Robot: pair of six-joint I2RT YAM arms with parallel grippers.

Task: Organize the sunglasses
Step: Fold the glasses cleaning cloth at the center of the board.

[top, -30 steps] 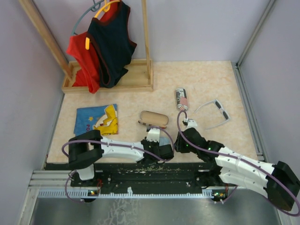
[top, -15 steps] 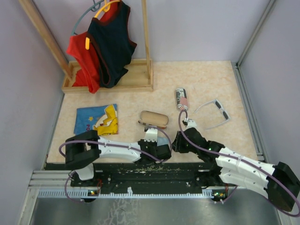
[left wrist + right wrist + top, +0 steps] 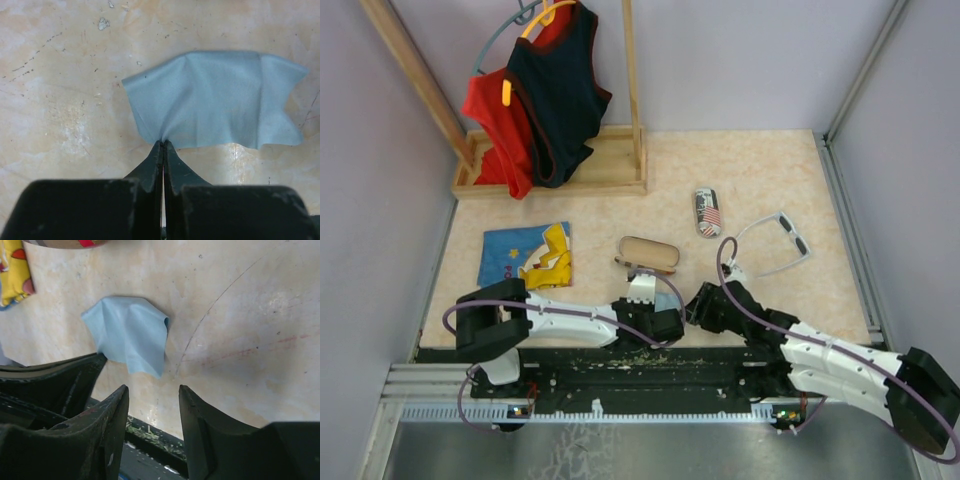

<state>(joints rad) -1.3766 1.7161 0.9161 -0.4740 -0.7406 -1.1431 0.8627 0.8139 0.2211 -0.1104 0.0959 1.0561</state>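
Note:
My left gripper [image 3: 163,144] is shut on the near edge of a light-blue cloth [image 3: 215,97] that lies on the table. In the right wrist view the same cloth [image 3: 127,335] lies just ahead of my open, empty right gripper [image 3: 152,392], with the left gripper's dark fingers [image 3: 55,380] beside it. In the top view the two grippers, left [image 3: 672,322] and right [image 3: 703,312], nearly meet near the table's front edge. The white-grey sunglasses [image 3: 777,240] lie open at the right. I cannot make out the dark brown pair.
A tan oblong case [image 3: 649,253] lies just beyond the left gripper. A flag-print case [image 3: 707,212] lies further back. A blue and yellow fabric item [image 3: 528,255] is at the left. A wooden rack [image 3: 560,170] with red and dark vests stands at the back left.
My right gripper has turned, barely shifting. The left gripper has closed on the cloth, barely shifting.

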